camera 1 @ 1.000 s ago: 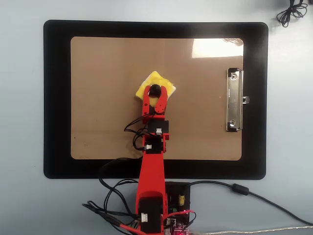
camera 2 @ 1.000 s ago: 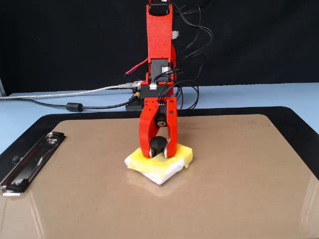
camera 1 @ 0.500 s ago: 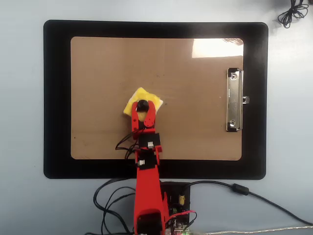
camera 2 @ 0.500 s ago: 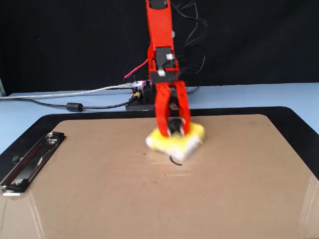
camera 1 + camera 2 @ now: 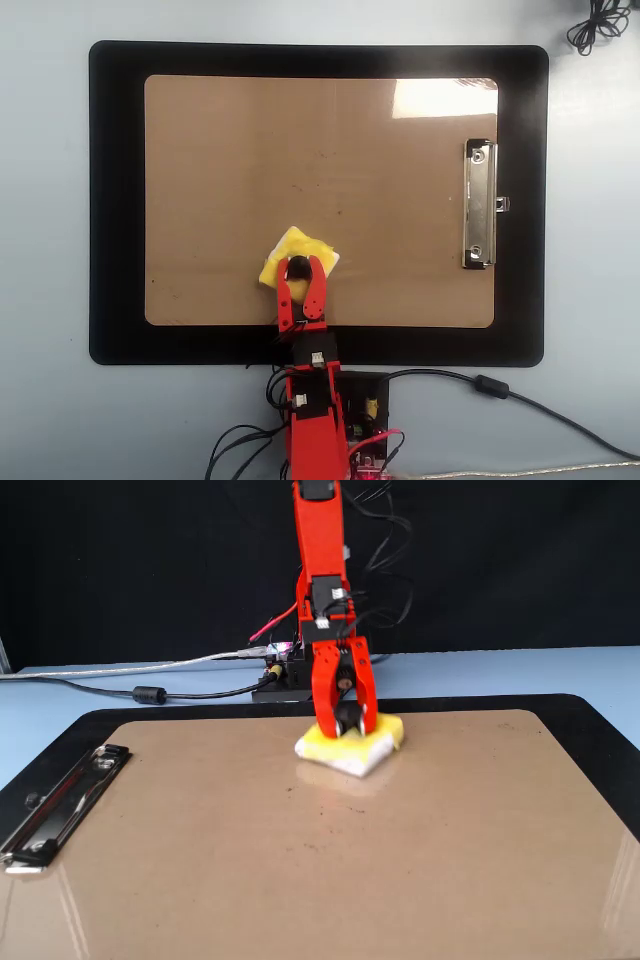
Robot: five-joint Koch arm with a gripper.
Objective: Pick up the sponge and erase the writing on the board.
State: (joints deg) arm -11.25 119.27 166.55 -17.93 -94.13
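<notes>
In the overhead view, going left to right: the mat lay under the board, w/ bare tan surface on the left. Sponge sat low on the board, left of centre, just inside the edge nearest the arm's base. Gripper was clamped narrow on the sponge's black knob, one jaw each side, arm running straight back off the near edge. Further right, the clip stood at the short edge, well apart from the sponge.

In the fixed view the order flips: clip at left, then sponge flat on the board at the far side, gripper gripping the knob from above, white backing down on the surface.

The writing: no clear squiggle showed in either view. Only faint specks and a thin mark remained on the board, just in front of the sponge in the fixed view; too small to say if that was ink residue.

Judgement: the erase looked about done. Key relation: any leftover marks lay out from the sponge, away from the base, along the arm's own axis. So a further pass would prob. mean pushing straight out, sponge kept pressed flat. Risk: sponge tipping on its knob.
</notes>
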